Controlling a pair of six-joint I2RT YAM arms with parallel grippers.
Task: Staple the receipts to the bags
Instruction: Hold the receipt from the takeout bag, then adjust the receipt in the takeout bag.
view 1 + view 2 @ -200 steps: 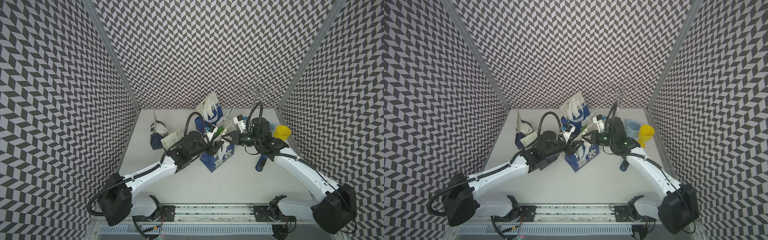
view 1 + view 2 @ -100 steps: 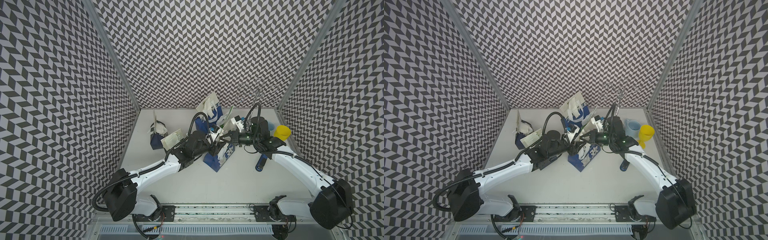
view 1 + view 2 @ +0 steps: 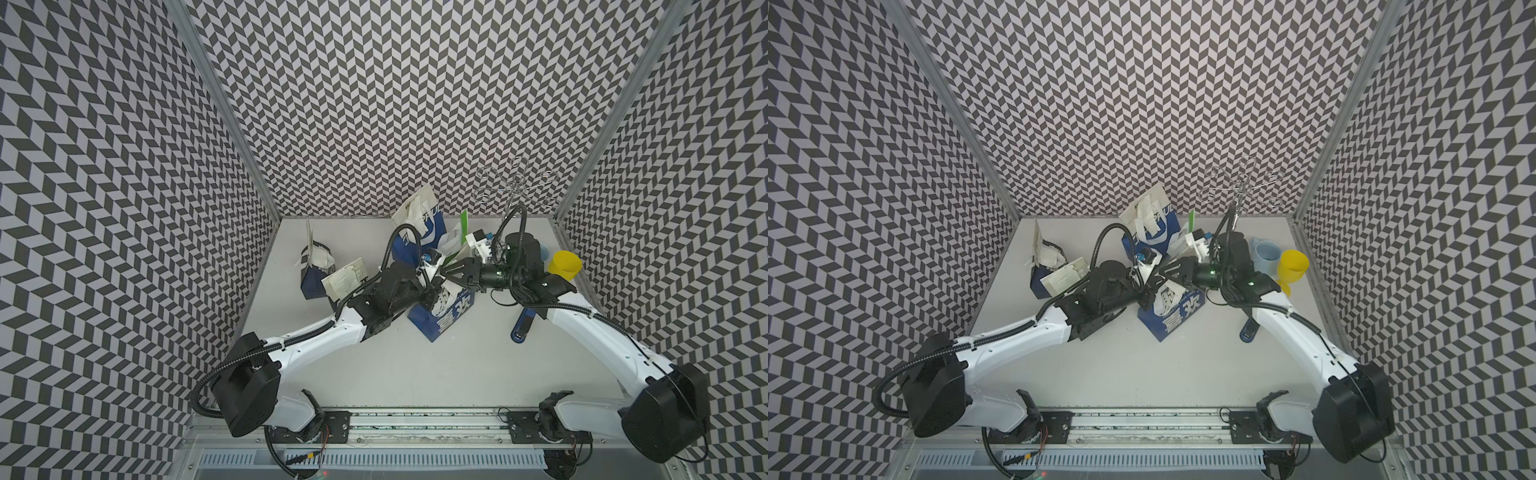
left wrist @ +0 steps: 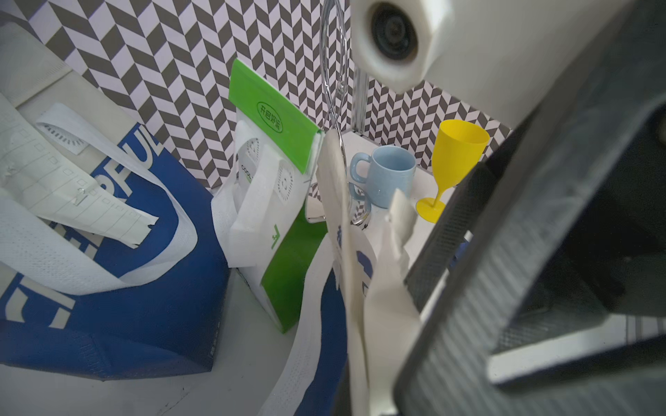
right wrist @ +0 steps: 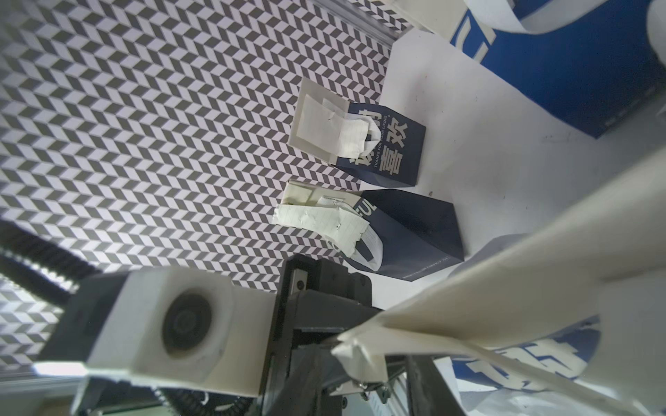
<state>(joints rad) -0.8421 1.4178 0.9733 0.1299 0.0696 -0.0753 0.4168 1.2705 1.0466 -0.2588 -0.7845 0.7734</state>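
Observation:
A dark blue bag (image 3: 442,313) with white lettering stands mid-table, also in the other top view (image 3: 1173,320). My left gripper (image 3: 434,286) is shut on its cream top edge (image 4: 356,324), where a second cream sheet (image 4: 389,324), seemingly a receipt, lies against it. My right gripper (image 3: 446,275) faces it from the right, jaws apart around the same paper edge (image 5: 364,345). Three other dark blue bags (image 5: 389,144), (image 5: 414,230), (image 4: 126,288) each carry a receipt (image 5: 324,126), (image 5: 324,219), (image 4: 72,191). A green and white bag (image 4: 284,273) stands behind.
The dark blue stapler (image 3: 523,324) lies on the table under my right forearm. At the back right stand a pale blue mug (image 3: 1266,255), a yellow goblet (image 3: 564,266) and a wire stand (image 3: 515,187). Chevron-patterned walls close three sides.
My left gripper has reached in and shut on the middle bag's top edge. My right gripper, shut there before, has opened its jaws.

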